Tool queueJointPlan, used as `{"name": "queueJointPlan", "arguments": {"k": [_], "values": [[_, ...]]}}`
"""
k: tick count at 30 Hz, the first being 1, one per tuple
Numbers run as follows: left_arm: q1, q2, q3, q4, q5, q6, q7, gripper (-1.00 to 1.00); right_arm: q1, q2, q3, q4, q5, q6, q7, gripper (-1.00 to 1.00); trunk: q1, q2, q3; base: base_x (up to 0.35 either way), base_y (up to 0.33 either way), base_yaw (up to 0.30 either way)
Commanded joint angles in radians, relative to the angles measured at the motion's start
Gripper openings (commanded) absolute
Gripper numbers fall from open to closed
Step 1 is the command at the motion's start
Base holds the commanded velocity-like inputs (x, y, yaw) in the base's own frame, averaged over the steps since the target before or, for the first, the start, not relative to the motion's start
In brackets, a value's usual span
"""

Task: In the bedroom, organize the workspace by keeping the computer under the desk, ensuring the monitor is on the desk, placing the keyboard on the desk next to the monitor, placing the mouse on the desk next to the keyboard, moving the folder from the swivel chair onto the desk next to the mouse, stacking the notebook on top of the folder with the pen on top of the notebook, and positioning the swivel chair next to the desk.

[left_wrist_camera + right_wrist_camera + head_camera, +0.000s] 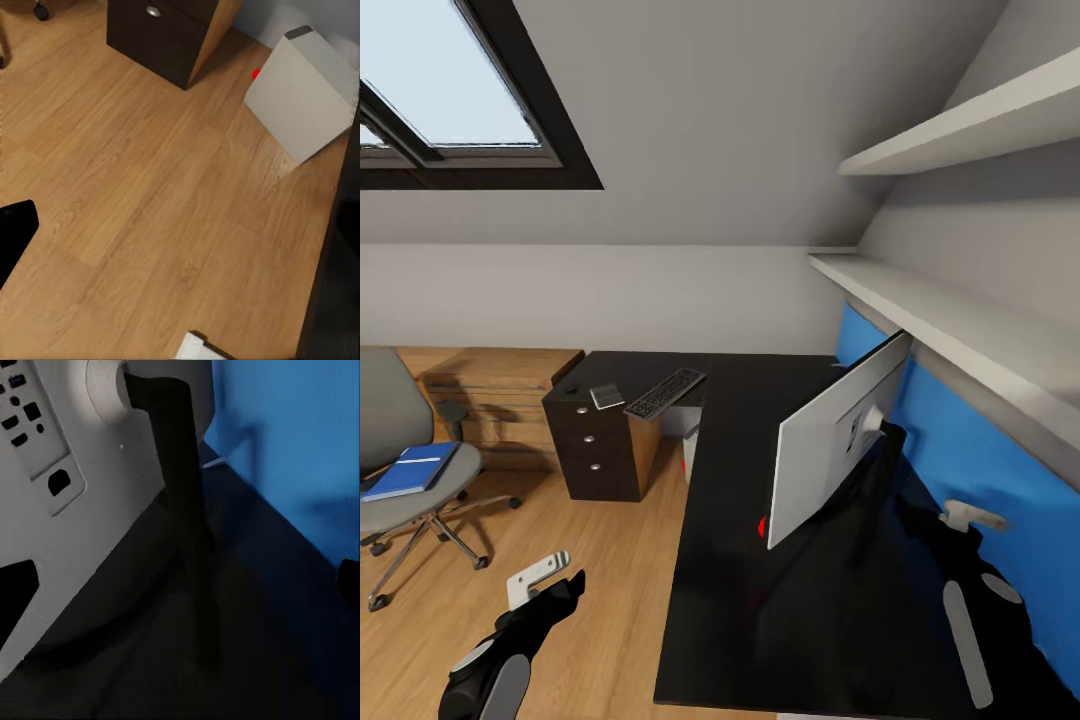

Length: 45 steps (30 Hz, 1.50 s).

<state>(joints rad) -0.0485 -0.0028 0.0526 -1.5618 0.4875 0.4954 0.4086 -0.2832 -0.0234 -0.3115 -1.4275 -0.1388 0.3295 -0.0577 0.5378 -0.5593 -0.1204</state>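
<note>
The monitor [830, 450] stands on the black desk [740, 560], its white back toward me; its back [67, 472] and black stand [176, 480] are close in the right wrist view. The keyboard [665, 393], grey notebook [606, 396] and small mouse [571, 389] lie on the desk's far wing. The computer [300, 94] stands on the floor under the desk. The blue folder [412, 470] with the pen [424, 460] lies on the swivel chair [390, 410] at left. My left gripper [542, 582] hangs open over the floor. My right gripper [960, 525] is open behind the monitor.
A light-wood dresser [500, 400] stands against the far wall beside the desk's drawer unit [592, 450]. The blue back panel [980, 450] and two white shelves [960, 320] close in the right side. Wood floor [590, 560] lies between chair and desk.
</note>
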Motion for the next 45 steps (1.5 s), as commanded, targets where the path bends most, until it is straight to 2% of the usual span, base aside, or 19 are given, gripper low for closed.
{"name": "queueJointPlan", "arguments": {"k": [1, 3, 6, 7, 9, 11, 13, 14, 15, 18, 23, 26, 33, 37, 45], "values": [[-0.001, 0.000, 0.000, -0.001, 0.011, 0.003, 0.006, 1.00, 0.000, 0.008, 0.001, -0.012, -0.010, 0.024, -0.010, 1.00, 0.000, -0.002, -0.002, 0.000, 0.251, 0.000], [-0.001, 0.000, -0.001, -0.001, 0.011, 0.004, 0.006, 1.00, 0.002, 0.048, 0.002, -0.050, -0.010, 0.105, -0.029, 1.00, 0.000, -0.002, -0.002, 0.000, 0.275, 0.000], [-0.001, 0.000, -0.005, -0.001, 0.010, 0.004, 0.006, 1.00, 0.006, 0.082, 0.004, -0.077, -0.007, 0.159, -0.048, 1.00, 0.000, -0.002, -0.002, 0.000, 0.290, 0.000], [-0.001, 0.000, -0.009, -0.001, 0.010, 0.005, 0.006, 1.00, 0.018, 0.104, 0.013, -0.092, 0.006, 0.182, -0.061, 1.00, 0.000, -0.002, -0.002, 0.000, 0.297, 0.000], [-0.001, 0.000, -0.013, -0.001, 0.011, 0.005, 0.006, 1.00, 0.031, 0.121, 0.028, -0.103, 0.022, 0.196, -0.073, 1.00, 0.000, -0.002, -0.002, 0.000, 0.300, 0.000], [-0.001, 0.000, -0.029, 0.000, 0.011, 0.006, 0.006, 1.00, 0.050, 0.141, 0.094, -0.118, 0.063, 0.211, -0.097, 1.00, 0.000, -0.002, -0.002, 0.000, 0.303, 0.000], [-0.001, 0.000, -0.040, 0.000, 0.011, 0.005, 0.006, 1.00, 0.055, 0.146, 0.135, -0.121, 0.082, 0.214, -0.120, 1.00, 0.000, -0.002, -0.002, 0.000, 0.304, 0.000], [-0.001, 0.000, -0.052, 0.000, 0.010, 0.005, 0.007, 1.00, 0.058, 0.150, 0.177, -0.124, 0.098, 0.216, -0.158, 1.00, 0.000, -0.002, -0.002, 0.000, 0.301, 0.000], [-0.001, 0.000, -0.057, 0.000, 0.010, 0.005, 0.007, 1.00, 0.060, 0.151, 0.197, -0.125, 0.103, 0.217, -0.182, 1.00, 0.000, -0.002, -0.002, 0.000, 0.292, 0.000], [-0.001, 0.001, -0.071, 0.000, 0.009, 0.005, 0.008, 1.00, 0.062, 0.154, 0.299, -0.135, 0.116, 0.209, -0.321, 1.00, 0.000, -0.002, -0.002, 0.000, 0.173, 0.000], [-0.001, 0.001, -0.077, 0.000, 0.008, 0.005, 0.009, 1.00, 0.064, 0.155, 0.416, -0.140, 0.120, 0.154, -0.465, 1.00, 0.000, -0.002, -0.002, 0.000, 0.055, 0.000], [-0.001, 0.001, -0.078, 0.000, 0.008, 0.005, 0.009, 1.00, 0.064, 0.155, 0.451, -0.141, 0.120, 0.132, -0.496, 1.00, 0.000, -0.002, -0.002, 0.000, 0.015, 0.000], [-0.001, 0.001, -0.079, 0.000, 0.008, 0.005, 0.007, 1.00, 0.066, 0.155, 0.474, -0.141, 0.113, 0.119, -0.514, 1.00, 0.000, -0.002, -0.002, 0.000, 0.004, 0.000], [-0.001, 0.001, -0.079, 0.000, 0.008, 0.005, 0.007, 1.00, 0.071, 0.153, 0.476, -0.137, 0.094, 0.105, -0.514, 1.00, 0.000, -0.002, -0.002, 0.006, 0.002, 0.000], [-0.001, 0.000, -0.080, 0.000, 0.009, 0.003, 0.008, 1.00, 0.088, 0.145, 0.475, -0.121, 0.088, 0.000, -0.519, 1.00, 0.000, -0.002, -0.002, 0.187, 0.106, 0.000]]}}
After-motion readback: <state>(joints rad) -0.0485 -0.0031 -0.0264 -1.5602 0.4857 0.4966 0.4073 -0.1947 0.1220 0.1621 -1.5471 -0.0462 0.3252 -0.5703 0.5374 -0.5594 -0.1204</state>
